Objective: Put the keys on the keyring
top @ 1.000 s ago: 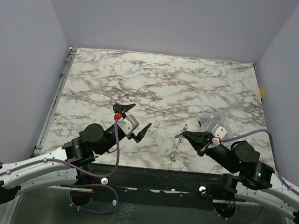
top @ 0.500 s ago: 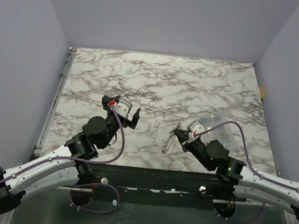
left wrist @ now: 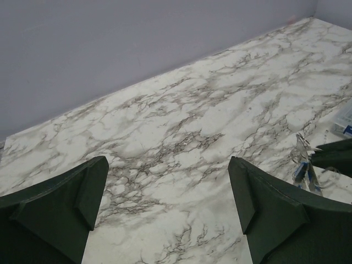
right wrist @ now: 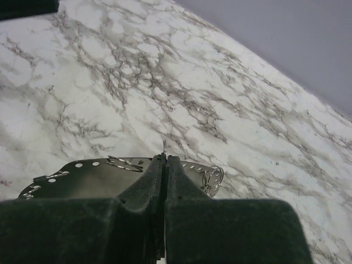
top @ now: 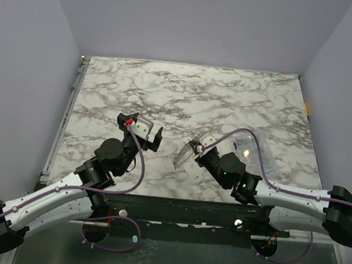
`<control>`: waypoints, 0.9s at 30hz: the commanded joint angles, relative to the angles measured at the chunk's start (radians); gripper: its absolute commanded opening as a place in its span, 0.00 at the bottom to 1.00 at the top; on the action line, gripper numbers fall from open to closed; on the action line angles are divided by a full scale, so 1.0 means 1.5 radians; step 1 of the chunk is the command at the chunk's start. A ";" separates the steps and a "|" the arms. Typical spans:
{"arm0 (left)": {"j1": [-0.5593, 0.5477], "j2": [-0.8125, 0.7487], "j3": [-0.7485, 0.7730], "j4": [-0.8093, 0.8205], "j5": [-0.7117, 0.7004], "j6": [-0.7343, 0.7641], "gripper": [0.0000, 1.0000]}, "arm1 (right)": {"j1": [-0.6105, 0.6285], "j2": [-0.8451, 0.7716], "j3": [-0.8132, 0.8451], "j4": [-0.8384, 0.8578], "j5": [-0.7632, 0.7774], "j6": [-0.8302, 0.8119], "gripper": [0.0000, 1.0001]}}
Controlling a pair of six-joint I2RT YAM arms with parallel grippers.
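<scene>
a clear plastic box on marble table.

Far table open, keyring (held) centre, box right

Even, soft light; perhaps slight blur
</scene>
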 commanded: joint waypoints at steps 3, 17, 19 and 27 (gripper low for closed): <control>0.011 -0.017 -0.004 -0.004 -0.052 0.011 0.99 | -0.081 0.136 0.162 0.055 -0.108 0.008 0.01; 0.019 -0.053 -0.011 0.008 -0.114 0.031 0.99 | -0.147 0.286 0.196 0.146 -0.256 0.054 0.01; 0.019 -0.054 -0.012 0.007 -0.112 0.031 0.99 | -0.155 0.312 0.128 0.210 -0.266 0.078 0.01; 0.019 -0.051 -0.012 0.006 -0.103 0.030 0.99 | -0.159 0.291 -0.026 0.274 -0.261 0.128 0.01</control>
